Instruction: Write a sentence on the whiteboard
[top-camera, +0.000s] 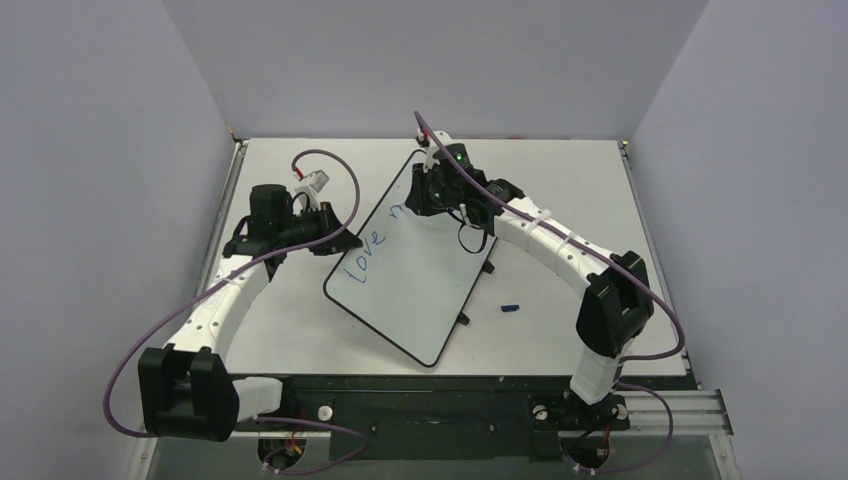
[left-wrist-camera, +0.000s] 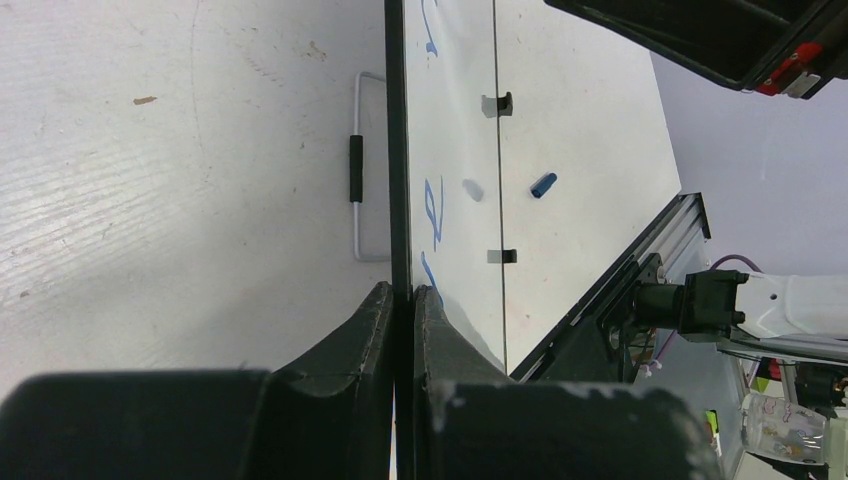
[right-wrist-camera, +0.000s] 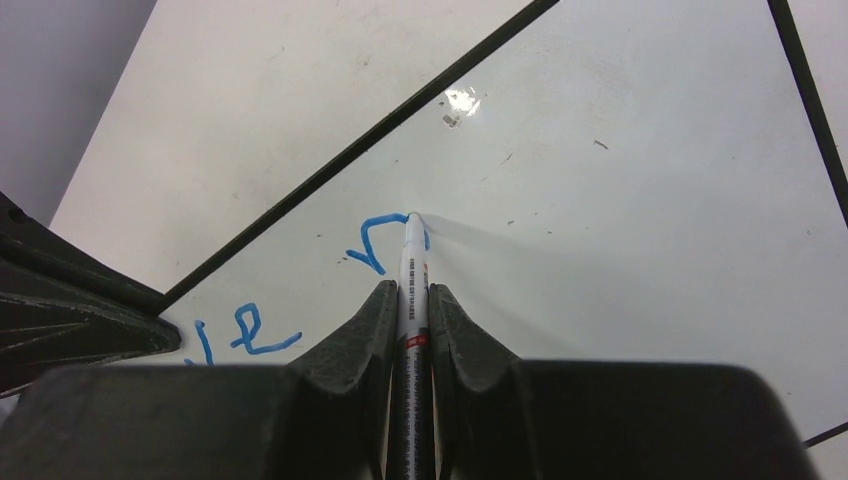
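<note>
The whiteboard lies slanted on the surface. The sentence reads "Love" plus a started letter (marker print unreadable). The left claw pinches its rim, and the right claw grips the marker, whose tip touches the board.

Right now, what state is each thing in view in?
whiteboard: writing face up, rim clamped
sentence: unfinished, "love" plus one started letter
marker: uncapped, tip touching the whiteboard
blue cap: off, lying beside the whiteboard
left jaws: shut on the whiteboard's rim
right jaws: shut on the marker
</note>
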